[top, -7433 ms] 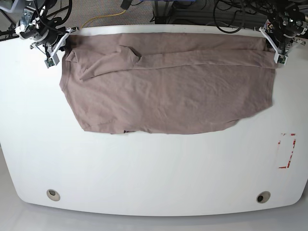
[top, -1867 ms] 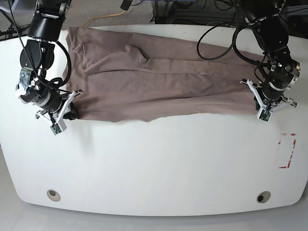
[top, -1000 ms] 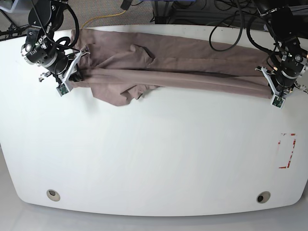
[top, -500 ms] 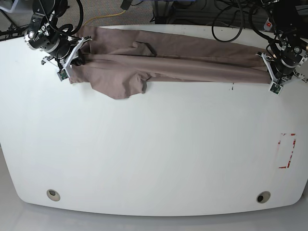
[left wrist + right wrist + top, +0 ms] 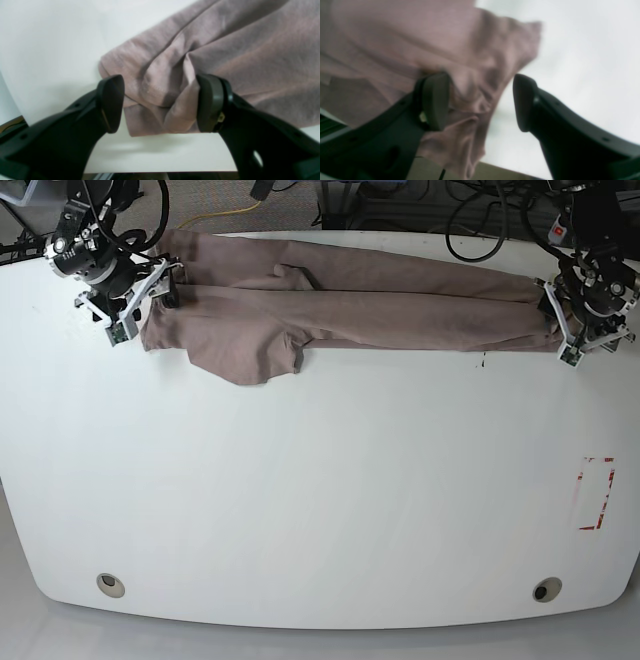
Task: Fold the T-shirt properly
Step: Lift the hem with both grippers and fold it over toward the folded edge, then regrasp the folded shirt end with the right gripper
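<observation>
T-shirt [image 5: 350, 305] – one; two claws – left claw [image 5: 160, 103], right claw [image 5: 481, 100] – agape.

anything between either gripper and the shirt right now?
Nothing visible. The left gripper and right gripper both stand open directly over the T-shirt, each at one end of the folded band, with cloth bunched between the fingers.

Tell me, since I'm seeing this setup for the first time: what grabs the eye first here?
The T-shirt, folded into a long mauve band across the far edge of the white table, one flap sagging toward the viewer. At each end sits a black pincer with its jaws apart: the left pincer on the base view's right, the right pincer on its left.
</observation>
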{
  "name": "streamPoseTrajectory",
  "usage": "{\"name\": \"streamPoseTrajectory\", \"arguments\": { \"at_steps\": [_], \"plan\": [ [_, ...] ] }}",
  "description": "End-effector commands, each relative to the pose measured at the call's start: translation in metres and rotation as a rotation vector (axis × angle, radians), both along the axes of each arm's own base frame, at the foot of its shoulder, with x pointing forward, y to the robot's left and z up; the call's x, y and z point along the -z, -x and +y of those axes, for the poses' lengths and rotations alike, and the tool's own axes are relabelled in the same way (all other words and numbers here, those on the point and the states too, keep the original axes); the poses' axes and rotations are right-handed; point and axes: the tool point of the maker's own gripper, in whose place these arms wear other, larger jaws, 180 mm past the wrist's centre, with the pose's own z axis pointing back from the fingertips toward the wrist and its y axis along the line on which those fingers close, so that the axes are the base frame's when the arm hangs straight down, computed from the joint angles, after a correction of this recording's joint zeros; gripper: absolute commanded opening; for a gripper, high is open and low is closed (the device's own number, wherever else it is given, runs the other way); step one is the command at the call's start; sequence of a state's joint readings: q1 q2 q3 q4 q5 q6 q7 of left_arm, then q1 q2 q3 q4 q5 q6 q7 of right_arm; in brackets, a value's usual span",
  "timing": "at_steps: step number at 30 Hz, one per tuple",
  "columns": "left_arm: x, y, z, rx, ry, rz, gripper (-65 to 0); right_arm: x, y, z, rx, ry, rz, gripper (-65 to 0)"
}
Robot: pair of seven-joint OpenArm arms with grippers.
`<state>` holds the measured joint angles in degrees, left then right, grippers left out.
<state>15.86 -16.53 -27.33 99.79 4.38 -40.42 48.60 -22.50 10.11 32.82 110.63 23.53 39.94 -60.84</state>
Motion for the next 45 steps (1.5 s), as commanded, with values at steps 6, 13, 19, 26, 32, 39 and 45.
{"name": "streamPoseTrajectory", "arguments": {
  "at_steps": [6,13,19,26,32,39,45],
  "plan": [
    [-0.062,-0.031,-0.008,0.026,0.019,-0.219,-25.1,-0.030,-0.023,0.004,0.028,-0.101,-0.140,-24.9],
    [-0.043,-0.028,-0.016,0.017,0.099,-0.187,-25.3,-0.043,-0.050,0.022,-0.017,-0.162,-0.203,-24.9],
    [-0.019,-0.019,-0.017,-0.008,0.139,-0.129,-25.4,-0.024,-0.074,0.041,-0.052,-0.237,-0.154,-24.9],
    [-0.004,-0.011,-0.003,-0.034,0.139,-0.074,-25.4,0.004,-0.095,0.024,0.000,-0.191,-0.072,-24.9],
    [0.001,-0.007,0.001,-0.042,0.138,-0.055,-25.4,0.019,-0.103,0.030,-0.016,-0.186,-0.021,-24.9],
    [0.001,-0.008,0.000,-0.041,0.139,-0.056,-25.4,0.028,-0.104,0.058,-0.080,-0.218,0.010,-25.2],
    [0.003,-0.008,-0.001,-0.041,0.144,-0.053,-25.4,0.032,-0.102,0.081,-0.095,-0.262,0.016,-45.3]
  ]
}}
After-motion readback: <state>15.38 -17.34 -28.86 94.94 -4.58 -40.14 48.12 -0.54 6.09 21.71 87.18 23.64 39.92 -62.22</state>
